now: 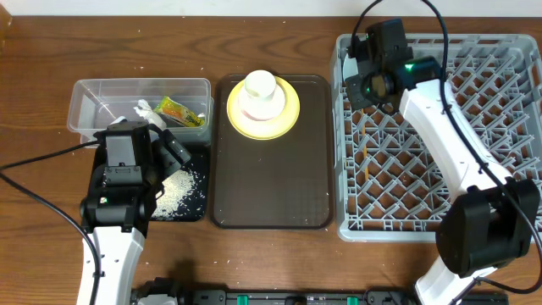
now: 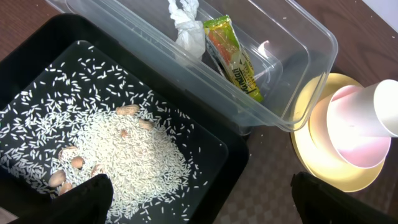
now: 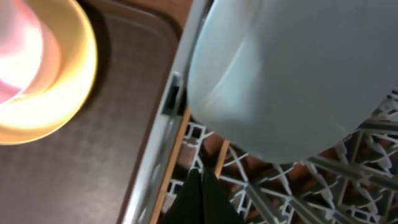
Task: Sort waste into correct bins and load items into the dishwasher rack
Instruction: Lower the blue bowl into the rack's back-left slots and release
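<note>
My left gripper [image 1: 174,148] [image 2: 205,208] is open and empty, low over the black bin [image 1: 196,210] [image 2: 242,155], which holds the rice [image 1: 176,191] [image 2: 124,155]. The clear tub [image 1: 85,102] [image 2: 298,37] holds the white tissue [image 1: 146,108] [image 2: 186,28] and the yellow-green wrapper [image 1: 182,113] [image 2: 233,56]. The yellow plate [image 1: 288,114] [image 2: 311,155] [image 3: 81,74] carries the pinkish bowl [image 1: 262,108] [image 2: 354,137] with the white cup [image 1: 260,85] [image 2: 388,106] upturned on it. My right gripper [image 1: 356,91] [image 3: 200,177] is shut and empty at the grey rack's [image 1: 474,169] [image 3: 373,186] far-left corner. The light-blue bowl [image 3: 292,74] sits just beyond its fingertips, over the rack.
The plate stack stands at the far end of the dark-brown tray [image 1: 271,186] [image 3: 93,162] between the bins and the rack. A few peanuts [image 2: 68,165] lie among the rice. The light-blue bowl is partly hidden under my right arm in the overhead view.
</note>
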`<state>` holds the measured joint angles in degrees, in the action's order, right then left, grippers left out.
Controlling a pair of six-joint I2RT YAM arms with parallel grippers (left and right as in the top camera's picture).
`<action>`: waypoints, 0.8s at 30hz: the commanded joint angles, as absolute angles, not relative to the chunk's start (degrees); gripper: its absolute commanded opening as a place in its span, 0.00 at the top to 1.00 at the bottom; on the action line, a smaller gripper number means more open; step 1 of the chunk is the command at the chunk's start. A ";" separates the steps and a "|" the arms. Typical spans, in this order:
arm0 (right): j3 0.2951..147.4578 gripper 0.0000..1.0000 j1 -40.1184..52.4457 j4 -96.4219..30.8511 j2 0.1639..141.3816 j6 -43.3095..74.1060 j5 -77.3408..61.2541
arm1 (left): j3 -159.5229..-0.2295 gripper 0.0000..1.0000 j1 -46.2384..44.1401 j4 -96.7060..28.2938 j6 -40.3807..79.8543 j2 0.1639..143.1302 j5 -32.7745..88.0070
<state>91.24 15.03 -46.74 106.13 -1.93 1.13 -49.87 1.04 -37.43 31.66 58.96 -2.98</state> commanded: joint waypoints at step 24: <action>90.67 0.98 12.60 -40.73 106.52 -1.32 4.71 | -50.70 0.05 1.28 -37.52 31.38 59.16 -3.66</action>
